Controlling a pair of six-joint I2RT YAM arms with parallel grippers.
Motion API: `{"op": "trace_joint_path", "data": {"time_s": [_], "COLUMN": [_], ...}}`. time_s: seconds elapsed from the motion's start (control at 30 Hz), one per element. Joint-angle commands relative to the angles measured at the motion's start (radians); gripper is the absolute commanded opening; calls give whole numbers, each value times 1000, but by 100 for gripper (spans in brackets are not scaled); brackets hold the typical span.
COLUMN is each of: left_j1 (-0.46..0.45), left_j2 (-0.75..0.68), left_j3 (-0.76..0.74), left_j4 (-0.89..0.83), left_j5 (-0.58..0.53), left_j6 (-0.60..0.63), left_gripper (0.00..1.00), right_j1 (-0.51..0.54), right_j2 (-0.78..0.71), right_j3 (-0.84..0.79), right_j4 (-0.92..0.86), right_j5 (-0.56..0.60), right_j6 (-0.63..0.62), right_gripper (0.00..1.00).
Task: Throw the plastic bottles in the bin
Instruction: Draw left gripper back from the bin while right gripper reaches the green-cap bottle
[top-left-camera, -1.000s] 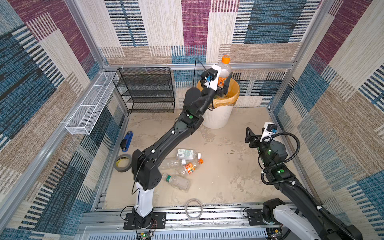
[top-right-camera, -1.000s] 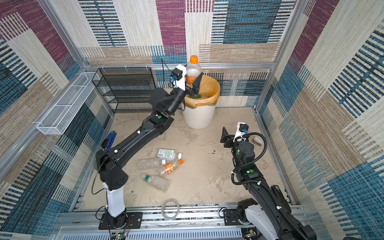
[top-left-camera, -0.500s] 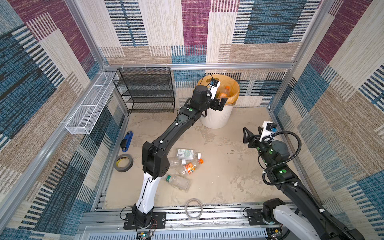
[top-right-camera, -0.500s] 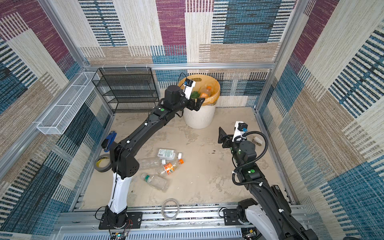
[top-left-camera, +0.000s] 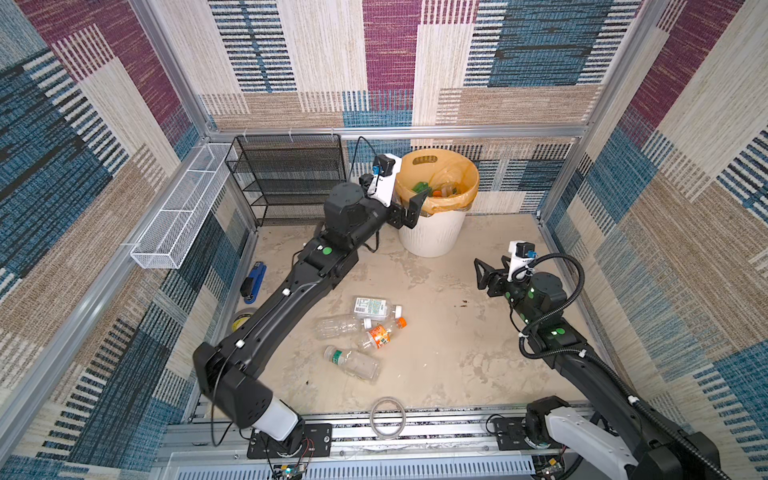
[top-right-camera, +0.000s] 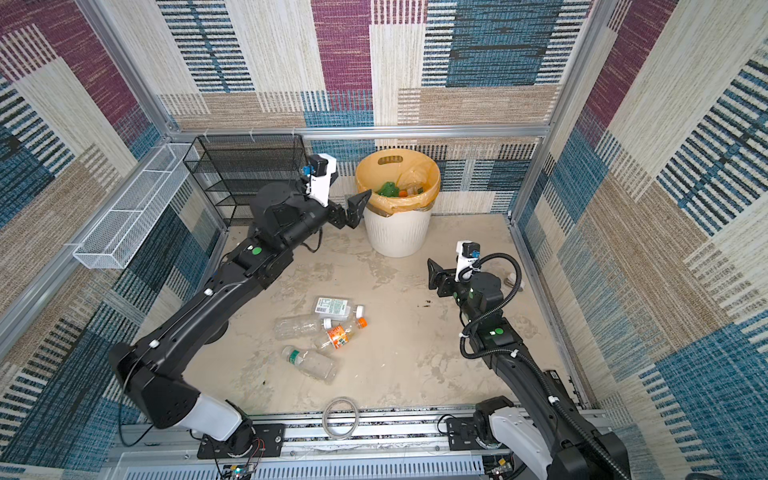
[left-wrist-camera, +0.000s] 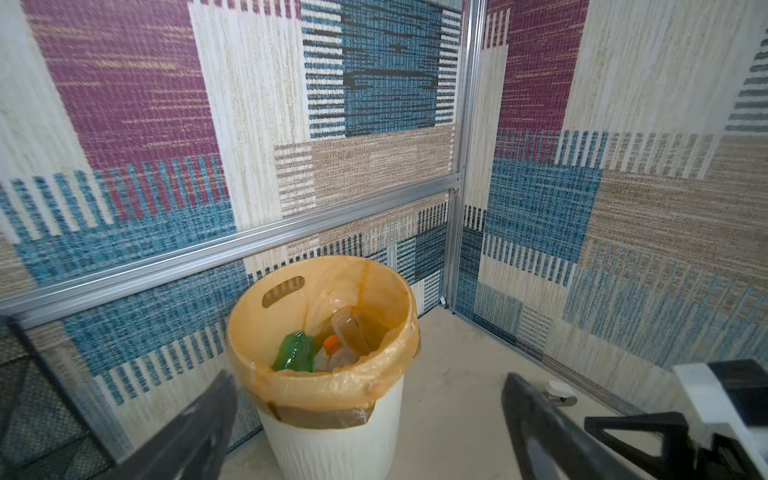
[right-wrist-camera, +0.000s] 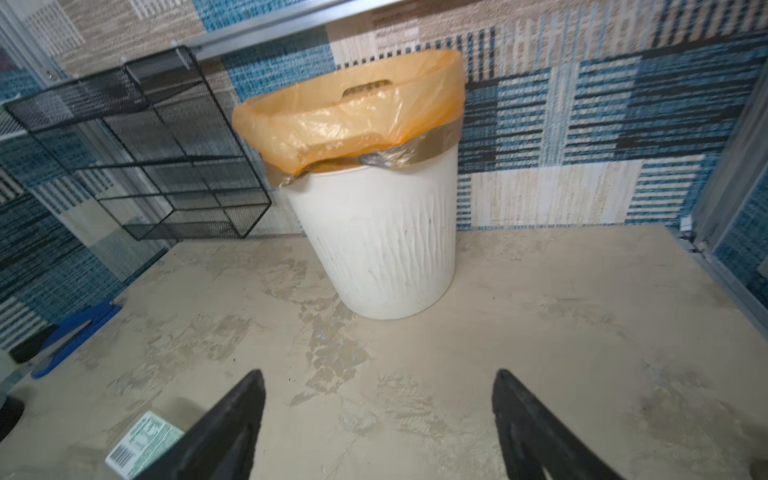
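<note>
Left jaws wide, empty, just beside bin (top-left-camera: 432, 237) rim at back of desk (top-left-camera: 449, 340). Right jaws also wide, empty, well apart from bin, facing it. Four plastic bottles (top-left-camera: 374, 307) lie mid-desk betw. the arms. Left wrist view shows green bottle (left-wrist-camera: 295, 351) + others inside bin; right wrist view only its outer wall.

The bin (top-left-camera: 430, 232) is matt, ribbed white plastic, lined with a thin, glossy, crinkled orange plastic bag (top-left-camera: 467, 195). Beside the bin, the rack (top-left-camera: 286, 178) is black metal mesh and the basket (top-left-camera: 174, 224) white wire. In front of the bin, the bottles (top-left-camera: 338, 326) are clear shiny plastic on a rough, matt floor (top-left-camera: 449, 345). The walls (top-left-camera: 390, 62) behind the bin look like woven cloth.
</note>
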Motion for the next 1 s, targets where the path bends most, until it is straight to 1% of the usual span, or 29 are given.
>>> {"op": "trace_joint_path", "data": {"time_s": [0.0,0.07,0.1,0.2,0.27,0.4,0.47,0.53,0.63,0.73,0.83,0.97], "left_j1": [39,80,101,177,231,306,358,424,512,536,538,538], "left_j2": [-112,-181,-211,-296,-340,-411,-447,-475,-476,-467,-461,-470], "left_j3": [-121,-199,-230,-320,-363,-434,-492,-563,-608,-611,-610,-609], "left_j4": [-14,-94,-136,-256,-339,-465,-467,-421,-375,-362,-371,-372], "left_j5": [-66,-73,-81,-95,-68,-87,-86,-51,39,65,45,43], "left_j6": [34,16,6,-23,-41,-12,-15,-44,-128,-139,-139,-137], "left_gripper": [100,99,99,99,98,97,96,96,93,91,91,91], "right_j1": [11,42,69,184,262,369,443,514,614,711,786,849], "right_j2": [43,79,102,172,213,277,316,366,452,541,612,682], "right_j3": [29,47,60,105,139,212,248,284,350,416,468,506], "right_j4": [-118,-173,-201,-268,-294,-340,-360,-381,-426,-460,-471,-466], "right_j5": [-198,-239,-235,-180,-151,-149,-137,-114,-100,-102,-142,-204], "right_j6": [-98,-143,-166,-257,-304,-364,-399,-422,-427,-400,-359,-316], "right_gripper": [85,84,84,84,85,85,85,85,84,83,82,80]}}
